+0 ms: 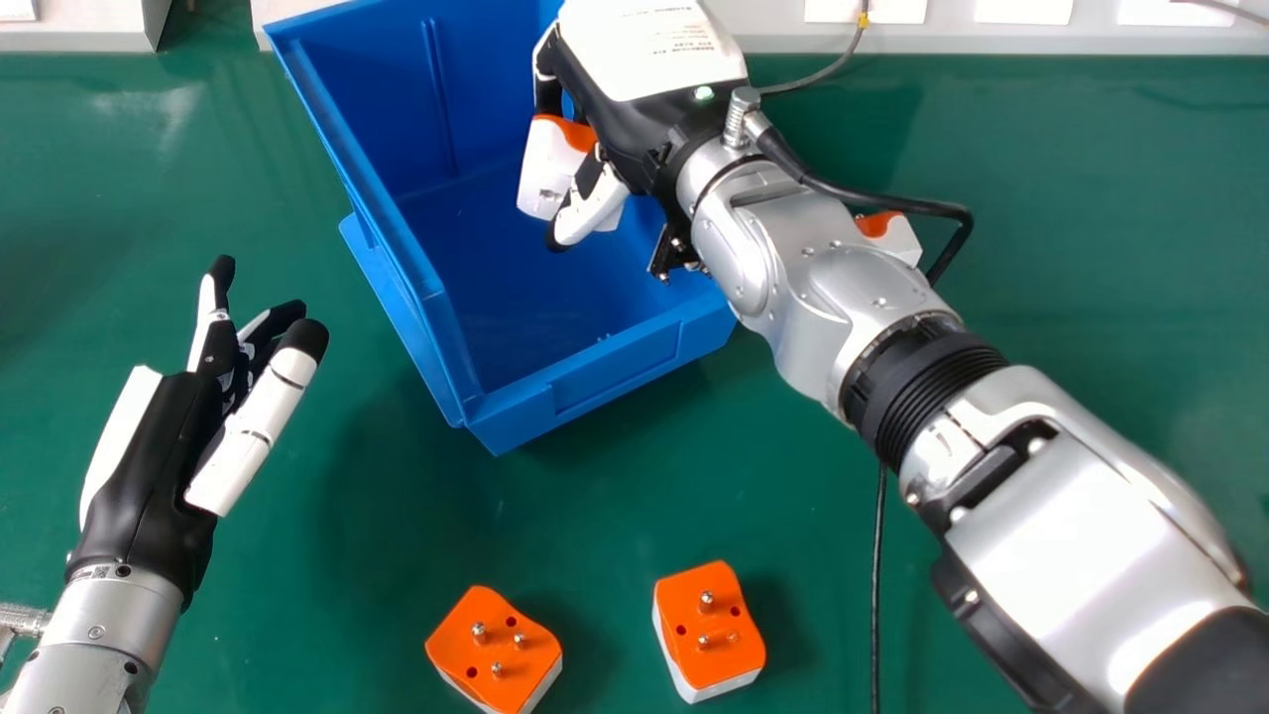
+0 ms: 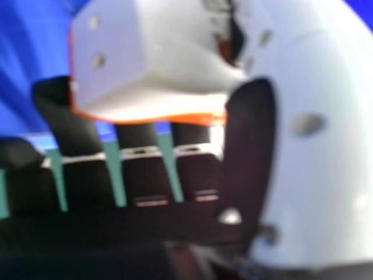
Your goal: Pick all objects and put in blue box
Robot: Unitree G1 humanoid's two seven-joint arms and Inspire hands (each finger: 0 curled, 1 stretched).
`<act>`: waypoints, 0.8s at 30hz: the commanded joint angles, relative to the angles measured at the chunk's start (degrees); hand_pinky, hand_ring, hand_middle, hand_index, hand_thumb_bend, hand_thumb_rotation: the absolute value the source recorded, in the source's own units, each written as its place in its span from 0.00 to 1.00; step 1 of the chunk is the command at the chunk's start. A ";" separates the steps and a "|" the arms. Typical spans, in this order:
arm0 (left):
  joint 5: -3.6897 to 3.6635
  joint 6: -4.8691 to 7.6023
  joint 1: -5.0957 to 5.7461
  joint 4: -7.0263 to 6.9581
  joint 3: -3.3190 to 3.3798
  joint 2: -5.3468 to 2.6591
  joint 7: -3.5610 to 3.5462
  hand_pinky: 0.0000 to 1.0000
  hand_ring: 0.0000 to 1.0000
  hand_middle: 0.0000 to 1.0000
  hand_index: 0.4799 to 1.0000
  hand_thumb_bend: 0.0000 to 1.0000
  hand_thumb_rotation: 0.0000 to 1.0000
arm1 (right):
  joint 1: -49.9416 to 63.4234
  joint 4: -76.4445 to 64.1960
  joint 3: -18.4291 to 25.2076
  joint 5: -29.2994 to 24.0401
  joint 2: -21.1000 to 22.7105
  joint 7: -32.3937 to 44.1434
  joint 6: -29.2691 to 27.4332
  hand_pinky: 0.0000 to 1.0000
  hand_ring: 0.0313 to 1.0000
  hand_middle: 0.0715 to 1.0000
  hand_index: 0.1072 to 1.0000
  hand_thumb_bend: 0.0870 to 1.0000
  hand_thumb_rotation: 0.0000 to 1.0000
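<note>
In the head view my right hand is over the blue box, its fingers curled round a white and orange adapter. The right hand view shows that adapter held between the thumb and fingers of my right hand. Two orange-topped adapters with pins up, one and another, lie on the table near the front. A further adapter is partly hidden behind my right forearm. My left hand stays left of the box with its fingers extended.
The green table carries everything. A black cable runs along it beneath my right arm, and another loops from the wrist. White-grey equipment lines the far edge.
</note>
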State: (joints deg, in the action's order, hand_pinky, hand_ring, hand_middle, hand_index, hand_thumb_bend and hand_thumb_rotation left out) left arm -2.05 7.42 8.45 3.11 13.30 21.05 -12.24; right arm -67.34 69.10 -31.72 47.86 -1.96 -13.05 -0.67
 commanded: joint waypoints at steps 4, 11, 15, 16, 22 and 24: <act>0.32 -0.54 0.18 -2.16 -0.23 -0.50 0.59 0.85 0.90 0.92 0.90 0.60 0.85 | -2.23 1.47 -1.52 -0.56 -1.30 -0.46 -1.05 0.07 0.09 0.14 0.42 0.45 0.15; 0.90 -1.33 0.69 -3.70 -0.67 -1.12 1.40 0.85 0.90 0.91 0.89 0.59 0.85 | -3.07 2.79 -2.83 -0.54 -1.96 0.37 -2.47 0.09 0.11 0.17 0.43 0.46 0.13; 1.31 -1.49 0.88 -4.29 -0.92 -1.34 1.85 0.85 0.90 0.91 0.89 0.59 0.84 | -3.06 2.96 -3.73 -0.05 -2.35 -0.34 -2.11 0.12 0.14 0.27 0.42 0.47 0.08; 1.33 -1.46 0.90 -4.30 -0.91 -1.42 1.88 0.85 0.90 0.91 0.89 0.59 0.84 | -2.98 2.92 -3.81 -0.13 -2.41 -0.52 -2.18 0.12 0.14 0.27 0.42 0.47 0.08; 1.67 -1.71 1.36 -5.31 -1.02 -2.07 2.17 0.85 0.90 0.91 0.89 0.59 0.84 | -2.17 2.76 -3.68 -1.04 -2.87 -0.60 -2.22 0.18 0.19 0.38 0.44 0.47 0.03; 1.72 -1.65 1.47 -5.48 -0.95 -2.25 2.09 0.85 0.90 0.91 0.89 0.59 0.84 | -1.87 2.68 -2.85 -2.02 -2.99 -0.47 -2.26 0.21 0.22 0.39 0.45 0.47 0.02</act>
State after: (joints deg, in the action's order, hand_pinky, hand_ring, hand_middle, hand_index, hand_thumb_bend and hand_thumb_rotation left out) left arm -0.42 5.50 9.80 -0.67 12.35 18.87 -10.66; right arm -67.35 72.25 -35.57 47.25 -4.52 -12.50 -3.00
